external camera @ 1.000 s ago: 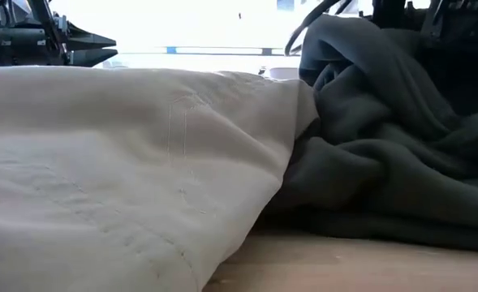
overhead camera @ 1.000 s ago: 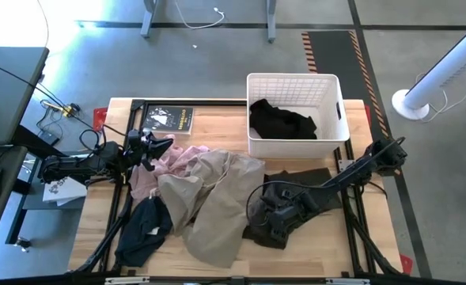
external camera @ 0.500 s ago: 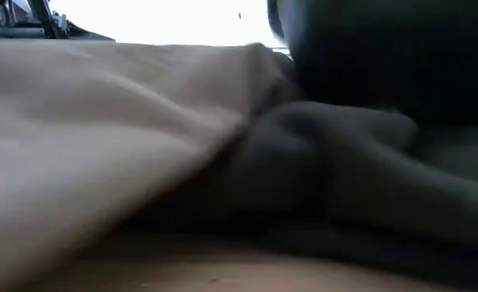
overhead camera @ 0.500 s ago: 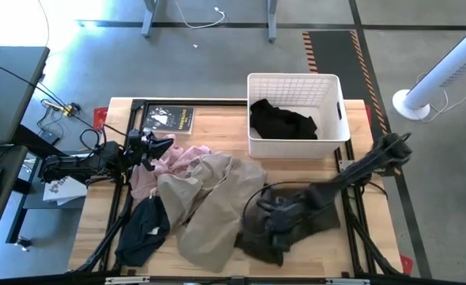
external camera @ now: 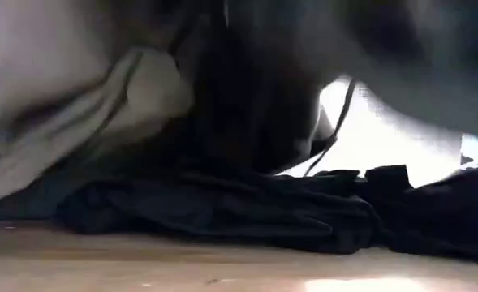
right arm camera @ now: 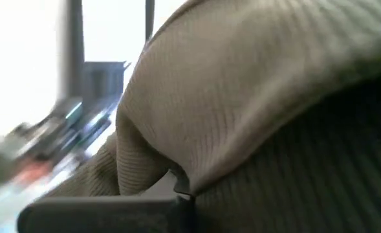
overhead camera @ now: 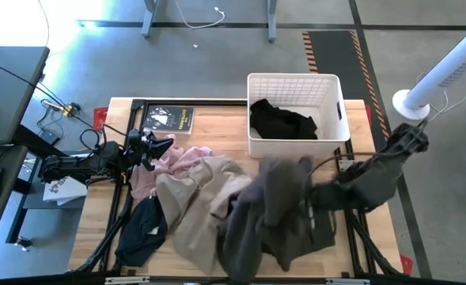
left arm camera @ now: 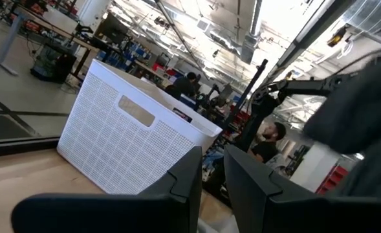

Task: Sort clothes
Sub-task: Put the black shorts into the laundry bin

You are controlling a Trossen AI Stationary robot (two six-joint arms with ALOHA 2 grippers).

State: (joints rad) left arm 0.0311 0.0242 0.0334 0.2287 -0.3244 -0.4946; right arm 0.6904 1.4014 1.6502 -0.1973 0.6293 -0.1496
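The dark olive-brown garment (overhead camera: 268,210) is raised in a peak at the table's middle right, and my right gripper (right arm camera: 180,191) is shut on it. In the high view the cloth covers that gripper. The garment's lower folds (external camera: 222,215) lie on the table and against the beige garment (overhead camera: 189,198). A pale pink garment (overhead camera: 173,162) and a navy one (overhead camera: 142,229) lie to the left. A black garment (overhead camera: 280,120) sits in the white basket (overhead camera: 296,79). My left gripper (overhead camera: 165,144) hovers over the pink garment's far edge, its fingers (left arm camera: 184,178) nearly together and holding nothing. My right gripper is shut on a bunched fold of the dark olive-brown garment (right arm camera: 171,162), which bulges over its fingers. The cloth hides which edge it is and how many layers. The garment drapes down from the hold, its upper part lifted and its lower part (overhead camera: 296,237) resting on the table.
A dark flat book (overhead camera: 168,119) lies at the far left of the table. The basket stands at the far right edge. A white fan base (overhead camera: 414,103) stands on the floor to the right. People and benches show far off in the left wrist view.
My right gripper has shut on the dark olive-brown garment, then risen and moved toward the table's far right. The garment's upper part has lifted into a hanging peak, while its lower folds have stayed on the table. The low view now looks under the raised cloth.
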